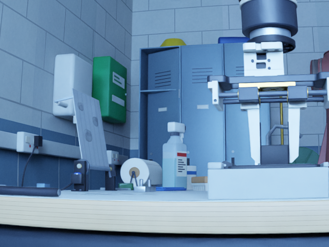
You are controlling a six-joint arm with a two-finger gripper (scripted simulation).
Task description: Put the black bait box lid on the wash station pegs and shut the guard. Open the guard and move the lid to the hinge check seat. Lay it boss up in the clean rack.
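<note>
At the right of the bench, the black bait box lid [273,164] lies flat on a white block-shaped station [267,182], with its dark square boss [274,154] standing up. My gripper [273,159] hangs straight down over it, one white finger on each side of the boss, the fingers part closed and still moving inward. I cannot tell whether they grip the boss. At the left stands a tilted, clear ribbed guard panel [90,133] raised on its hinge posts.
A white spray bottle [174,157] and a paper roll [140,170] stand mid-bench, with a small brush and jar behind them. Blue lockers line the back wall, and a black cable and sensor box sit at the left edge.
</note>
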